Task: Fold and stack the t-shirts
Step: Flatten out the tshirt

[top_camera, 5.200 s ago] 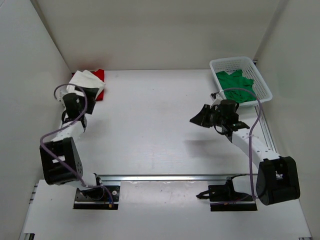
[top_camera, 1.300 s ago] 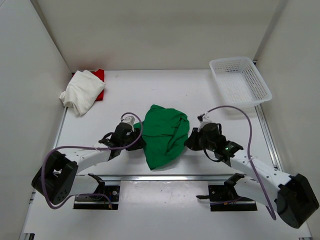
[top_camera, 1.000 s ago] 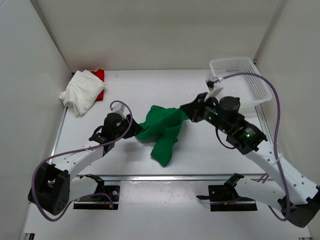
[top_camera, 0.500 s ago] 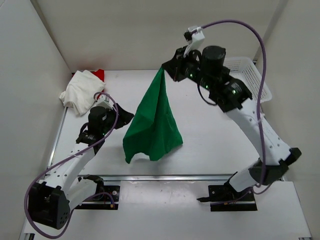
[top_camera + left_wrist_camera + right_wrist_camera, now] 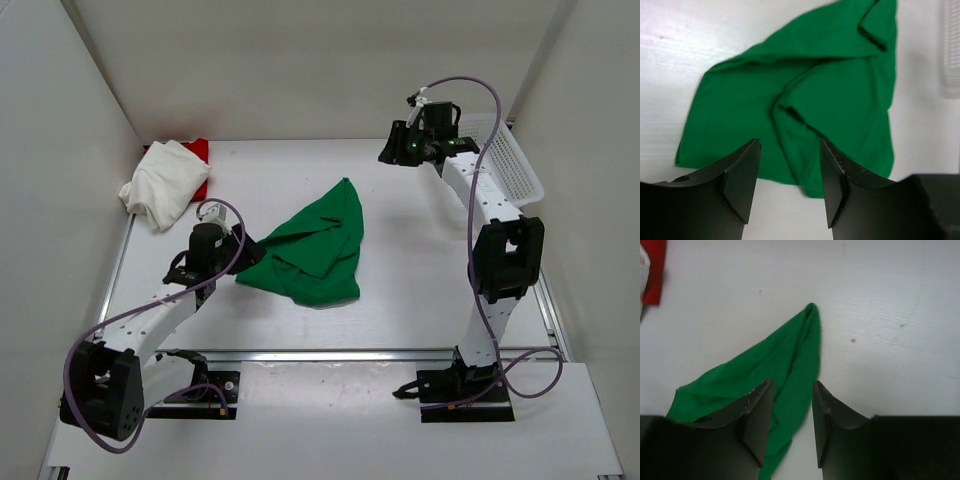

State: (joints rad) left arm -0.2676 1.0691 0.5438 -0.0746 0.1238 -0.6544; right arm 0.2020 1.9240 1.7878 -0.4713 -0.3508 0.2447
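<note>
The green t-shirt (image 5: 310, 250) lies loose and crumpled at the middle of the table, with one corner pointing to the back; it also shows in the left wrist view (image 5: 805, 100) and the right wrist view (image 5: 765, 375). My left gripper (image 5: 246, 245) is open just left of its near-left edge, and nothing sits between its fingers (image 5: 790, 182). My right gripper (image 5: 390, 152) hangs high at the back right, open and empty (image 5: 790, 415), well apart from the cloth. The white t-shirt (image 5: 160, 190) lies bunched on the red t-shirt (image 5: 200, 158) in the back-left corner.
A white mesh basket (image 5: 520, 170) stands at the back right, partly behind the right arm, and its corner shows in the left wrist view (image 5: 950, 50). White walls close in the back and both sides. A metal rail (image 5: 330, 353) runs along the near edge.
My right gripper opened and let go of the green t-shirt, which dropped from hanging to lying on the table. The right arm swung back to the right; the left gripper moved toward the middle and lower.
</note>
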